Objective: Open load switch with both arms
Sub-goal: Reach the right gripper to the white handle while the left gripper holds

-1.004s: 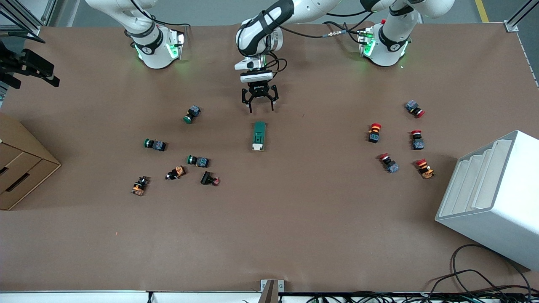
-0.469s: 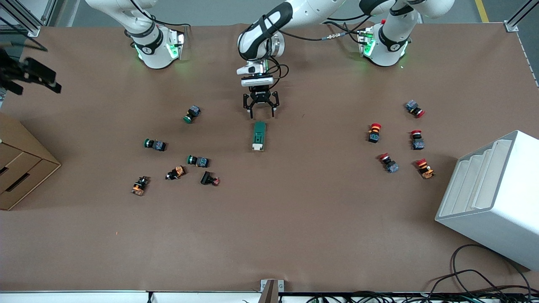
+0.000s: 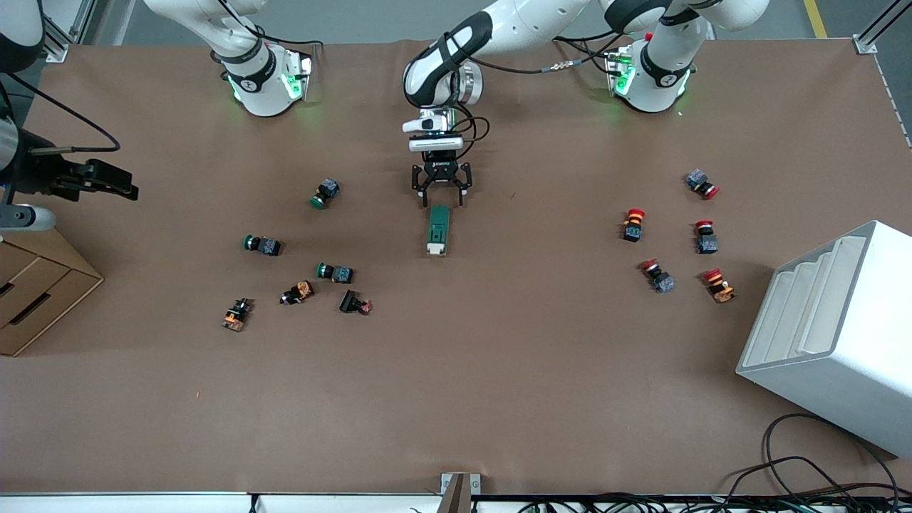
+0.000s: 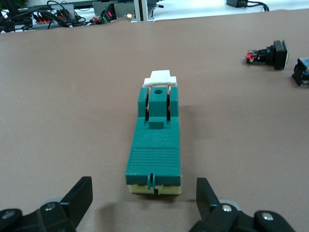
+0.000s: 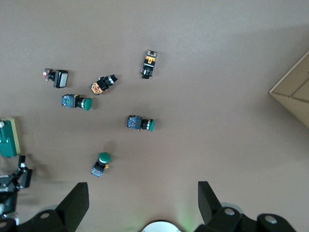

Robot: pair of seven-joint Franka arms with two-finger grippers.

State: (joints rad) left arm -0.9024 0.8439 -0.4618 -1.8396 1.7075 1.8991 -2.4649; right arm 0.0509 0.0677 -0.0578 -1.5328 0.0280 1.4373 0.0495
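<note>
The load switch (image 3: pixel 439 230) lies flat mid-table, a dark-green block with its white piece at the end nearer the front camera. In the left wrist view the load switch (image 4: pixel 154 145) runs away from the fingers, cream underside showing at the close end. My left gripper (image 3: pixel 442 197) hangs low over the switch's farther end, open; its fingers (image 4: pixel 79 194) flank that end without touching it. My right gripper (image 3: pixel 125 189) is up in the air over the right arm's end of the table, open and holding nothing (image 5: pixel 142 195). The switch (image 5: pixel 7 137) shows at that view's edge.
Green push buttons (image 3: pixel 324 194) (image 3: pixel 261 245) (image 3: pixel 335 272) and orange-and-black parts (image 3: pixel 298 292) lie toward the right arm's end. Red mushroom buttons (image 3: pixel 633 224) (image 3: pixel 705 236) lie toward the left arm's end, beside a white stepped bin (image 3: pixel 833 335). Cardboard drawers (image 3: pixel 35 285) stand at the right arm's end.
My left gripper has come down and toward the load switch's farther end, still open. The right arm's hand has swung in from the edge over the table.
</note>
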